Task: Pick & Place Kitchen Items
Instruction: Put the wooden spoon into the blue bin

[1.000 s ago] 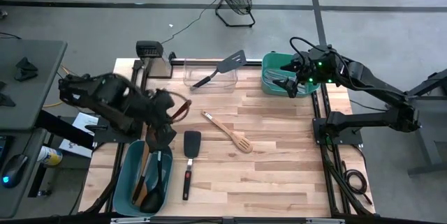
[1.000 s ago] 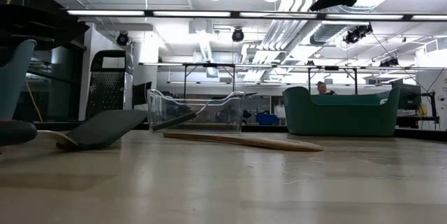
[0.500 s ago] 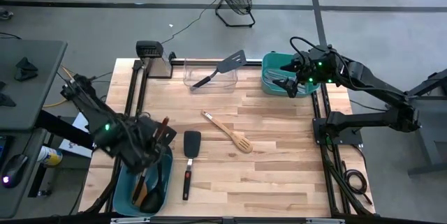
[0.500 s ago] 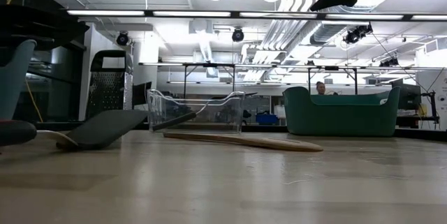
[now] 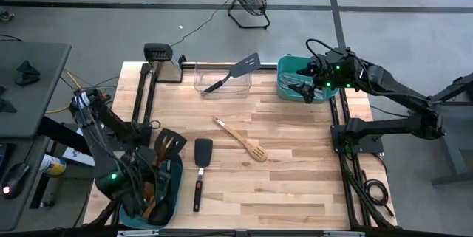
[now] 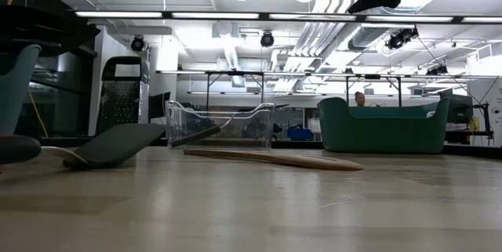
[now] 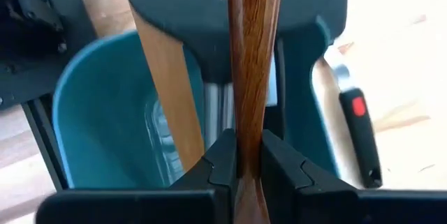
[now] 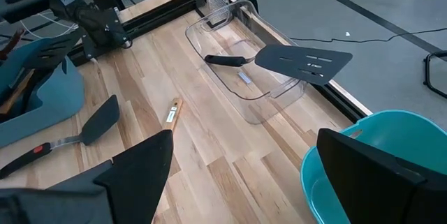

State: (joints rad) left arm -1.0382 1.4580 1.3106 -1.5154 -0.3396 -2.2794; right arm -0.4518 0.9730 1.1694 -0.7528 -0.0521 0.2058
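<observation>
My left gripper (image 7: 244, 155) hangs over the blue tub (image 5: 171, 185) at the table's near left corner, shut on a dark brown wooden handle (image 7: 250, 56). In the tub stand a black slotted turner (image 5: 170, 145) and a pale wooden utensil (image 7: 166, 84), leaning on its rim. A black turner with a red-trimmed handle (image 5: 201, 169) and a wooden slotted spatula (image 5: 242, 139) lie flat on the table. Another black slotted turner (image 8: 302, 62) rests across the clear bin's (image 5: 222, 82) rim. My right gripper (image 8: 237, 175) is open above the green tub (image 5: 295, 82). My left gripper pinches the dark brown wooden handle (image 7: 246, 130) between its two fingers (image 7: 222, 155). The handle runs on past the fingertips, over the blue tub's opening and in front of the black turner's head. Its far end is outside the wrist view, but it shows from above.
A metal grater (image 5: 157, 54) stands at the far left corner, beside the clear bin. Black frame rails (image 5: 144, 97) run along both sides of the table. Bare wood lies between the spatula and the right rail. A person (image 6: 359, 98) shows in the room behind the green tub.
My left arm has swung from the table's left middle toward the near edge, carrying the brown wooden utensil, and now stands over the blue tub with the gripper pointing down into it. My right arm has kept still.
</observation>
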